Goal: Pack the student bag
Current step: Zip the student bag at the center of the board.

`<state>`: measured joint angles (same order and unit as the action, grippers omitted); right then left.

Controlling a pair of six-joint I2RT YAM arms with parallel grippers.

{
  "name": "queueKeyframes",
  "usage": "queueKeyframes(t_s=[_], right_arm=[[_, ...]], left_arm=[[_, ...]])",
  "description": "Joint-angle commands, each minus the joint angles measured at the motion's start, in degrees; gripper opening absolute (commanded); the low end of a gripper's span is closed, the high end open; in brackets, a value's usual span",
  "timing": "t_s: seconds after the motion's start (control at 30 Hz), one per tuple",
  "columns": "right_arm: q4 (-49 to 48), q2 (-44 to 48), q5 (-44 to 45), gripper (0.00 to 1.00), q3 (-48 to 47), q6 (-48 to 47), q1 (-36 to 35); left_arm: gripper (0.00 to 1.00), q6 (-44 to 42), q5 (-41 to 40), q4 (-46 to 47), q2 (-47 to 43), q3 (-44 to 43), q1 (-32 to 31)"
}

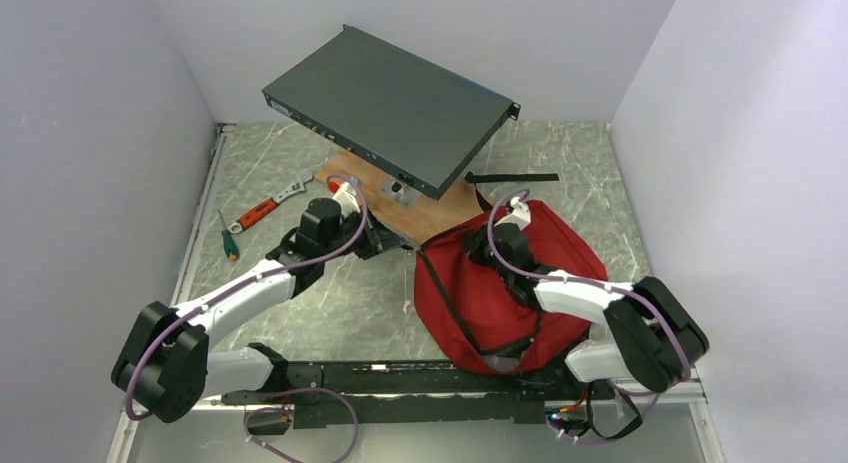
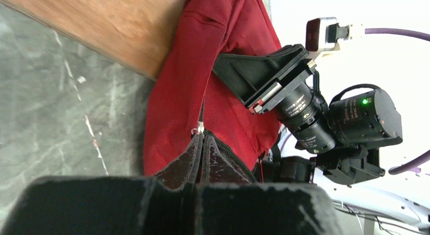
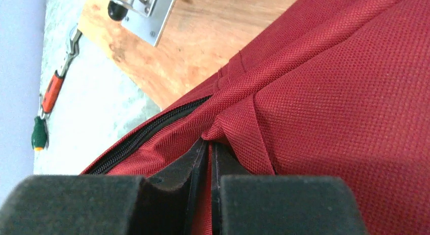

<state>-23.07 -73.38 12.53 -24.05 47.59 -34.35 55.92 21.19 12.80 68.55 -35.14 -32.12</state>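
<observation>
**Pinching the bag [image 1: 480, 283] at two spots to get its zipper moving**

The left gripper [image 2: 201, 143] has its jaws pressed together, the tips meeting right at the small metal zipper pull [image 2: 199, 129]; it looks to be pinching the pull's tab, though the tab itself is hidden between the pads; that would be the hold that drags the slider along. The right gripper [image 3: 209, 148] is clamped on a raised fold of the red cloth, just beside the black zipper [image 3: 147, 136]; this gripper is on the move, so I judge this pinch not to be a still anchor for the bag. The two grippers come at the bag's left part from opposite sides, near each other but apart.

The zipper teeth seen from the right wrist are meshed; so the bag is not yet open, and packing proper has probably not begun. The bag lies slumped on the stone-patterned surface [image 1: 340, 303] in front of the right arm; its far corner is up against the near edge of a wooden board [image 1: 440, 211]. A flat grey metal box [image 1: 390, 108] sits over the board's far part. A wrench [image 1: 265, 208] and a screwdriver [image 1: 228, 241] lie left of the board, well apart from the bag; whether they are meant to go in, I cannot tell.
</observation>
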Motion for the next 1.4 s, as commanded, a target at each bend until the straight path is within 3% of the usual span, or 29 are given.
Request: queueKeyframes(t_s=[0.0, 0.17, 0.37, 0.47, 0.53, 0.6, 0.63, 0.73, 0.83, 0.93, 1.07, 1.17, 1.3, 1.37], right_arm=[[-12.23, -5.83, 5.04, 0.09, -6.82, 0.09, 0.33], [-1.74, -3.44, -0.38, 0.15, -13.11, -9.30, 0.20], [26.46, 9.00, -11.86, 0.59, -13.67, -23.57, -0.75], [33.08, 16.27, -15.46, 0.72, -10.89, -24.82, -4.58], [31.73, 21.60, -15.24, 0.80, -7.07, -20.71, -8.93], [26.62, 26.23, -15.66, 0.79, -1.47, -15.44, -9.37], [23.84, 27.34, -14.12, 0.72, 0.64, -11.78, -9.23], [16.41, 25.59, -11.71, 0.68, 3.73, -8.91, -6.56], [6.41, 19.77, -18.15, 0.58, 2.50, -7.41, -2.56], [4.36, 16.85, -21.10, 0.59, -2.42, -8.85, -2.58], [8.96, 19.00, -20.04, 0.72, -5.15, -17.31, -4.64], [11.65, 21.09, -23.90, 0.73, -5.60, -25.85, -6.44], [3.02, 24.59, -20.88, 0.81, -1.14, -41.61, -16.85], [-2.42, 23.83, -21.00, 0.81, 1.05, -49.29, -18.00]], left_arm=[[0.00, -3.98, 1.57, -5.36, -0.57, -6.78, 3.60], [0.00, -7.96, 4.23, -10.34, -0.85, -11.56, 6.38], [0.00, -9.29, 8.25, -9.26, 1.56, -11.99, 8.12], [0.00, -9.43, 10.38, -7.95, 2.66, -12.13, 8.46], [0.00, -9.17, 11.26, -7.70, 3.13, -12.30, 8.40], [0.00, -7.55, 11.75, -5.74, 2.81, -10.74, 8.32], [0.00, -6.27, 11.70, -4.80, 2.38, -9.84, 8.11], [0.00, -5.15, 10.64, -5.31, 2.38, -8.57, 6.24], [0.00, -3.98, 10.43, -5.07, 4.22, -8.46, 2.50], [0.00, -2.86, 8.16, -4.23, 4.64, -7.80, -1.22], [0.00, -1.77, 3.18, -3.46, -1.21, -4.04, -2.09], [0.00, -3.42, -1.95, -6.71, -5.79, -3.30, -2.07], [0.00, -3.99, 0.99, -10.89, -3.09, -6.05, -2.07], [0.00, -4.33, 1.60, -11.78, -2.19, -6.68, -1.98]])
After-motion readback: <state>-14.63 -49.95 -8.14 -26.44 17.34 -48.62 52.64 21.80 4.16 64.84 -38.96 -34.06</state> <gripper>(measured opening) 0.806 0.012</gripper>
